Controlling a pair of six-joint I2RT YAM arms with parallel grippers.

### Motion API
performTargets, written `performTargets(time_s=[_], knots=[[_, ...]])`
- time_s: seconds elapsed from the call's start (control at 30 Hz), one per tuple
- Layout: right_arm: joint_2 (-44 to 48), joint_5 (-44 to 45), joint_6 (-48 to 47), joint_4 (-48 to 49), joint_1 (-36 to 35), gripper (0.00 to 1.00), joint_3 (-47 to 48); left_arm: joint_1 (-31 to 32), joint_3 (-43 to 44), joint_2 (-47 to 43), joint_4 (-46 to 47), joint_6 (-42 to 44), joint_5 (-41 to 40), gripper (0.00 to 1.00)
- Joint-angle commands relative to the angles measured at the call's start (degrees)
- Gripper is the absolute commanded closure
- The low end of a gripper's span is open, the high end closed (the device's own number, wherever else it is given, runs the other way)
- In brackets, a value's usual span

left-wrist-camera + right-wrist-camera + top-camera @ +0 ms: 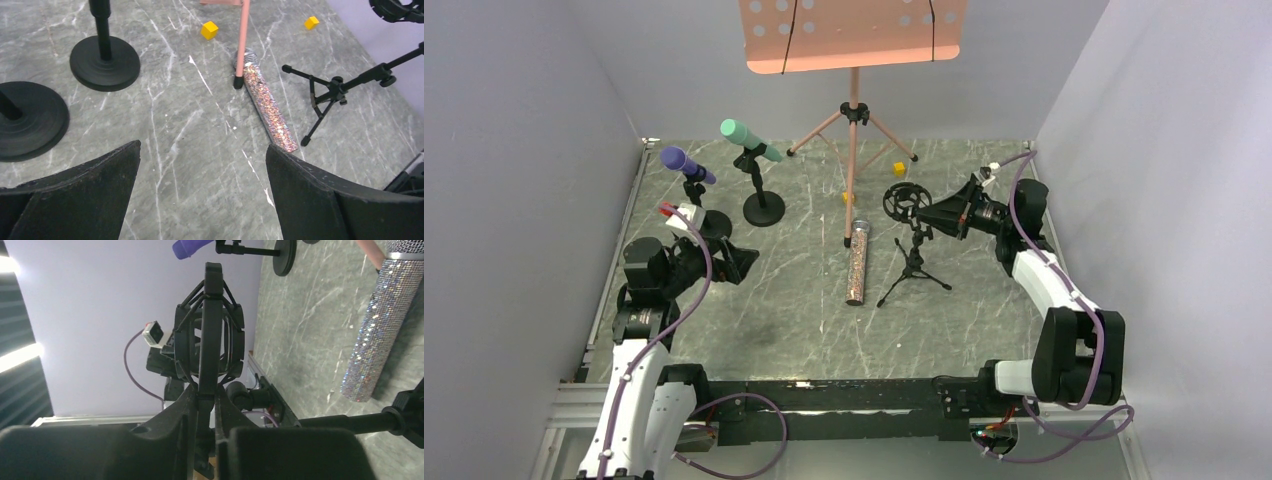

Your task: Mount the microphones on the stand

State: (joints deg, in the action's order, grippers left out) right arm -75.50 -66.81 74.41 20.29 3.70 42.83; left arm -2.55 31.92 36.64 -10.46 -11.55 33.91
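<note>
The glitter mic (858, 262) is the longest of the three. It lies flat on the table (774, 320), a pinkish-silver sequin barrel with a silver mesh head at its far end. One foot of the music stand (854, 35) is just beside that head. The mic is in no holder, and the tripod stand (913, 262) is close on its right. The green mic (749, 139) is plain mint and sits tilted in the clip of a round-base stand (764, 208), head up and to the left. The purple mic (686, 165) is tilted the same way on a second such stand to its left.

The right gripper (205, 400) is clamped on the rim of the black shock mount (209, 330) on top of the tripod stand. The left gripper (202, 150) has its fingers wide apart and nothing between them. It hovers over bare table, near the purple mic's base.

The walls (524, 150) are plain pale lilac on three sides. The table is grey marble pattern with white veins. The music stand has a salmon-pink desk and tripod legs at the back. Two yellow cubes (899, 168) (847, 197) lie near its feet.
</note>
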Motion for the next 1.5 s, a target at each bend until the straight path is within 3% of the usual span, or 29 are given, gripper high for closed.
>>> performTargets(time_s=[0.0, 0.13, 0.23, 0.37, 0.57, 0.77, 1.1, 1.2, 1.37, 1.47], knots=[[1.21, -3.92, -9.36, -7.3, -0.01, 0.79, 1.04, -0.16, -0.81, 1.32, 5.75, -2.68, 5.39, 0.01], [1.06, -3.73, -18.16, -14.68, 0.35, 0.67, 3.97, 0.82, -1.55, 3.89, 8.58, -7.7, 7.87, 0.02], [1.46, -3.19, -20.57, -16.63, 1.81, 0.57, 4.32, 5.75, -3.1, 3.74, 11.8, -12.22, 5.73, 0.02], [1.51, -2.0, -26.61, -22.4, 4.89, 0.43, 5.31, 16.24, -5.04, 4.08, 15.22, -16.39, -2.7, 0.01], [1.77, 1.16, -39.25, -30.82, 9.23, 0.38, 8.11, 31.43, -3.47, 11.92, 16.59, -18.91, -18.46, 0.01], [4.28, -4.49, -39.23, -22.82, 10.8, 0.29, 6.5, 41.49, 3.33, 24.46, 15.55, -18.61, -28.03, 0.03], [8.05, -7.91, -38.94, -15.09, 11.84, 0.28, 3.49, 44.43, 10.03, 38.31, 15.96, -18.04, -30.04, 0.02], [7.9, -12.7, -47.64, -13.99, 14.81, 0.28, 3.35, 45.71, 13.77, 42.72, 14.59, -18.44, -31.35, 0.03], [4.74, -18.39, -78.26, -43.13, 19.69, 0.28, 9.49, 48.92, 21.66, 51.69, 9.32, -18.9, -33.73, 0.04], [5.27, -19.71, -82.46, -46.42, 21.0, 0.28, 9.89, 50.46, 25.97, 56.87, 6.16, -18.92, -37.48, 0.04]])
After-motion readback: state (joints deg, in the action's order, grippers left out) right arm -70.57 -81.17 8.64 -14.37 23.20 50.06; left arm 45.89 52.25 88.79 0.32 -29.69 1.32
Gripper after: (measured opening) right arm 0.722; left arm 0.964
